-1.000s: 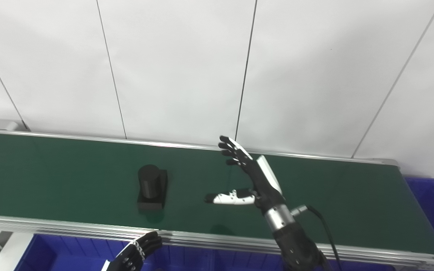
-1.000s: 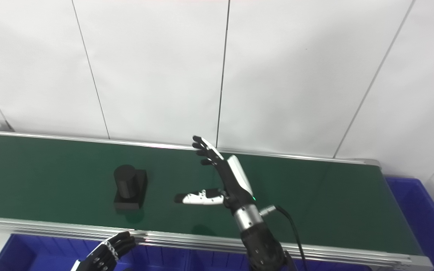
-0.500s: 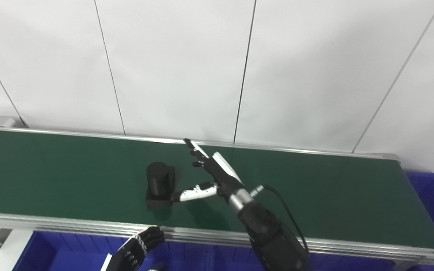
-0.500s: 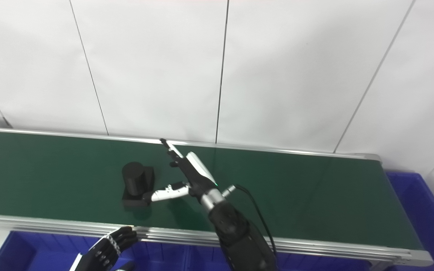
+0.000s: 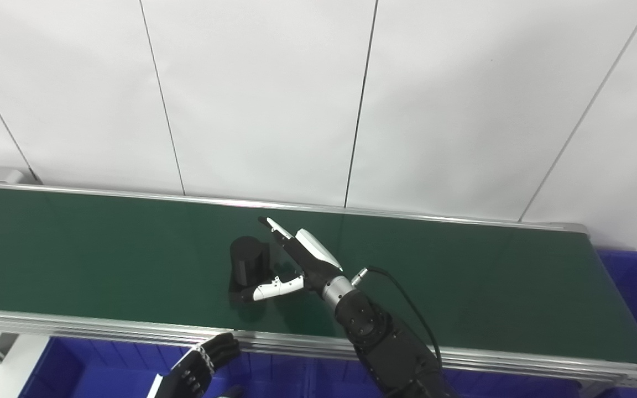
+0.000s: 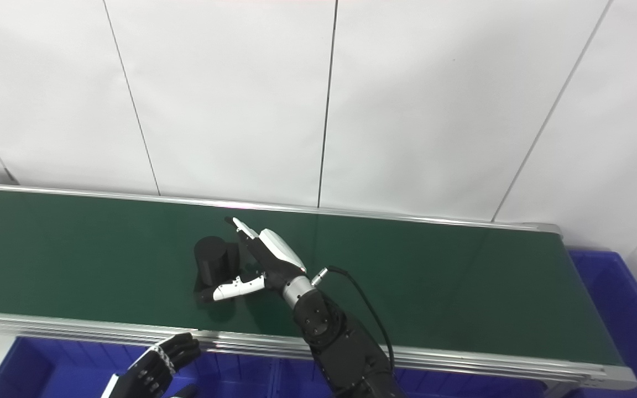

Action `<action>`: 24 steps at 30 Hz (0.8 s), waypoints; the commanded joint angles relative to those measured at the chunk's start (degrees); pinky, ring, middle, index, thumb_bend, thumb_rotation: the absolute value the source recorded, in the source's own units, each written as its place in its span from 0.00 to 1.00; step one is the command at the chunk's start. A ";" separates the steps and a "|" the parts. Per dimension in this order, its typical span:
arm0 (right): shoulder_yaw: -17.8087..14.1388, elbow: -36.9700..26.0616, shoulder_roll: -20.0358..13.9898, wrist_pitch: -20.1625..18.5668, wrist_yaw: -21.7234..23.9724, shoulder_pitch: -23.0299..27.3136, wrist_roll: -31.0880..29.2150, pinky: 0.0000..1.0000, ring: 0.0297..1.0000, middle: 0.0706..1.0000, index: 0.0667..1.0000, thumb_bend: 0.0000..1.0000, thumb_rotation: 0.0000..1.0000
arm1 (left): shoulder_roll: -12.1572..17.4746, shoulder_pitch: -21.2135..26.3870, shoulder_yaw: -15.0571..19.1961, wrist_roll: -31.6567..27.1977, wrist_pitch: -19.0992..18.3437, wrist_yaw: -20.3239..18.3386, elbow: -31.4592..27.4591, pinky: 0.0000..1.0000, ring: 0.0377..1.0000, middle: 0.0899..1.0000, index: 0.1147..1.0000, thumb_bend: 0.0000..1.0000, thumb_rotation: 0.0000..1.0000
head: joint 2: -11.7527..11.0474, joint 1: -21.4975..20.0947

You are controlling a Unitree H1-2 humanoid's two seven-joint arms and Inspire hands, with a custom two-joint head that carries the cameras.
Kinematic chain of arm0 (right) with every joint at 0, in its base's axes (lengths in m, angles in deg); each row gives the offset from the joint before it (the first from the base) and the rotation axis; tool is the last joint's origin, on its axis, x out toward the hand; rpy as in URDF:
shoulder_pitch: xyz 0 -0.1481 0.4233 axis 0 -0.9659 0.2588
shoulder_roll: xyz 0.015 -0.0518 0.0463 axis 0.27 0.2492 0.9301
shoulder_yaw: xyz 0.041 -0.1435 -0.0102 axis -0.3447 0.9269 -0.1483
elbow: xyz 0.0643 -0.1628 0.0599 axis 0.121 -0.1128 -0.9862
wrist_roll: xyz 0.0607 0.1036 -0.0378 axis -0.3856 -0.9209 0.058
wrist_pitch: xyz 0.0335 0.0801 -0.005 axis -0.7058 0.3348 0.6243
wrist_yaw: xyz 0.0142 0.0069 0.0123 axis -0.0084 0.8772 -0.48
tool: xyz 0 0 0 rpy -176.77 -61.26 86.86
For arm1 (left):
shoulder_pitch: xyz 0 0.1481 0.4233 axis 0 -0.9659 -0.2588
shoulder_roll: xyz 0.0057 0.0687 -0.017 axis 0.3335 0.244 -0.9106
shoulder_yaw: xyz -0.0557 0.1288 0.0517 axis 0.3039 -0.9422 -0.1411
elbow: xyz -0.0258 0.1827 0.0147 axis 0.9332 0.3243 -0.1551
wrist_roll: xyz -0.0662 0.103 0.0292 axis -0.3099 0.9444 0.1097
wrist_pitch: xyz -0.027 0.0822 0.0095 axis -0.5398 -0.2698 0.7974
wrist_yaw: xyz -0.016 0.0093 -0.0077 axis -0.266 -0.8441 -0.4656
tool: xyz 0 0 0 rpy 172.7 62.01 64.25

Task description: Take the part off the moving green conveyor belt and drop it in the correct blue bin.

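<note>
Now the right hand has closed in on the black part mid-belt on the green conveyor, fingers still spread, thumb at its base, not clamped. Left hand waits curled by the blue bin. Grasp looks imminent.

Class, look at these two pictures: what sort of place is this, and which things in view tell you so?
Probably a factory-style sorting station or robot test cell. A long green conveyor belt with metal rails carries a black part, blue bins sit beside and below it, and the robot's right hand reaches for the part.
</note>
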 commanded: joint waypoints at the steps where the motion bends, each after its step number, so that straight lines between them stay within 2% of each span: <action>1: 0.15 -0.48 0.77 1.88 -1.38 3.29 0.53 1.00 1.00 1.00 1.00 0.96 0.38 | -0.30 0.13 -0.21 -0.18 0.55 0.04 -1.65 0.86 0.75 0.75 0.72 0.58 0.00 | 0.06 0.24; 8: 0.37 1.29 0.96 2.90 -4.59 3.84 2.09 1.00 1.00 1.00 0.99 0.92 0.31 | -0.42 0.15 -0.31 -0.24 1.41 0.10 -1.19 0.87 0.75 0.74 0.72 0.58 0.00 | 0.17 0.43; 13: -0.93 3.84 2.25 6.02 -9.96 3.77 1.39 0.98 0.96 0.92 0.88 0.91 0.22 | -0.74 -0.21 -0.51 -0.19 1.51 0.27 -1.67 0.86 0.73 0.73 0.71 0.58 0.00 | 0.34 0.88; 17: -1.83 6.45 3.37 9.08 -14.17 4.22 1.08 0.78 0.81 0.76 0.74 0.88 0.13 | -0.81 -0.49 -0.57 -0.48 1.53 0.12 -1.86 0.87 0.75 0.74 0.72 0.59 0.00 | 0.49 1.14; 19: -2.37 7.81 3.91 11.11 -16.08 4.43 0.69 0.60 0.63 0.62 0.64 0.86 0.05 | -0.93 -0.61 -0.54 -0.37 1.58 0.25 -1.88 0.88 0.76 0.74 0.72 0.59 0.00 | 0.55 1.28; 20: -2.71 8.56 4.20 12.32 -16.84 4.55 0.30 0.59 0.61 0.61 0.63 0.86 0.05 | -1.01 -0.69 -0.51 -0.30 1.54 0.35 -1.89 0.88 0.76 0.74 0.72 0.59 0.00 | 0.58 1.33; 24: -3.43 10.15 5.16 16.02 -19.60 4.60 -0.03 0.35 0.37 0.43 0.46 0.82 0.00 | -1.27 -0.75 -0.37 -0.04 1.96 0.46 -1.56 0.87 0.75 0.74 0.72 0.58 0.00 | 0.80 1.40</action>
